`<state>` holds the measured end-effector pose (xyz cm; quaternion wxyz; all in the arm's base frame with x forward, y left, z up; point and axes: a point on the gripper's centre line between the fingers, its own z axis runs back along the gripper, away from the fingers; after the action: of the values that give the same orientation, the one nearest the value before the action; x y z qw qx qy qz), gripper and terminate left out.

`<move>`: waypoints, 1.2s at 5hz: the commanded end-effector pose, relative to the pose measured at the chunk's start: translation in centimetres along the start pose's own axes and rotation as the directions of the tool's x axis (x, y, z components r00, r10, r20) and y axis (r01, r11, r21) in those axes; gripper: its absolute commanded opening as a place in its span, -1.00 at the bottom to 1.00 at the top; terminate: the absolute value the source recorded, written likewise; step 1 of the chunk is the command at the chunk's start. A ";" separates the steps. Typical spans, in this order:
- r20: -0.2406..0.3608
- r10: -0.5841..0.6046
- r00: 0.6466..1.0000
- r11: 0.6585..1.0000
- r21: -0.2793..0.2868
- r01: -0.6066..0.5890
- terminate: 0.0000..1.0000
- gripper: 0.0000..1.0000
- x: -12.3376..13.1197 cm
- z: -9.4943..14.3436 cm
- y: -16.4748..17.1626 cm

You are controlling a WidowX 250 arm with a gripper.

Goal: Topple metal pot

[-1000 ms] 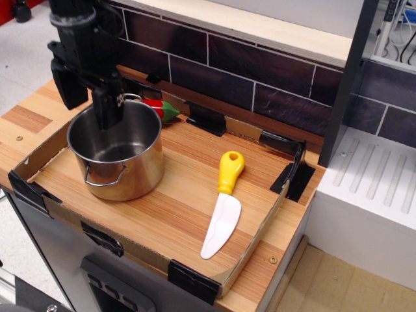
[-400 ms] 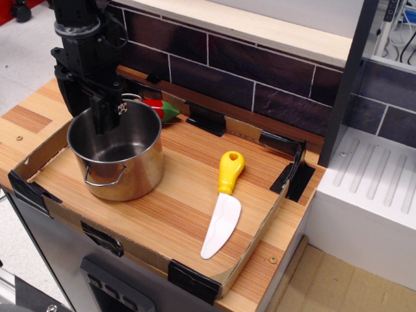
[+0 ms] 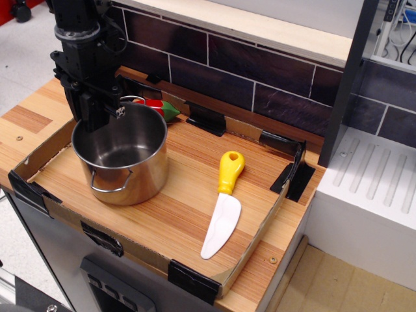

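The metal pot (image 3: 133,175) is shiny steel with thin wire loop handles and stands open side up at the left of the wooden board. It leans slightly, with the front handle facing the camera. My black gripper (image 3: 95,116) comes down from above at the pot's far-left rim. Its fingers are close together, one inside and one outside the wall, closed on the rim. The rim under the fingers is hidden.
A toy knife (image 3: 223,203) with a yellow handle and white blade lies right of the pot. A red and green toy vegetable (image 3: 164,108) lies behind the pot. A low cardboard wall (image 3: 259,229) with black tape corners rings the board. A dark tiled wall stands behind.
The gripper's fingers have closed together onto the pot's far-left rim. The pot has shifted slightly right and tipped a little, its front handle turning toward the camera.
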<state>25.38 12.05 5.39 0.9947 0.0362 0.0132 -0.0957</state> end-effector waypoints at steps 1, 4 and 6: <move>0.045 0.007 0.999 0.995 0.102 -0.012 -1.00 -1.00 -0.2 3.0 0.2; 0.198 0.099 0.975 0.865 0.468 -0.183 -1.00 -1.00 -0.5 7.1 -0.5; 0.237 0.015 0.971 0.740 0.651 -0.171 -1.00 -1.00 -0.7 5.9 -1.9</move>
<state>24.31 9.80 10.45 0.9171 0.3761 -0.1214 -0.0535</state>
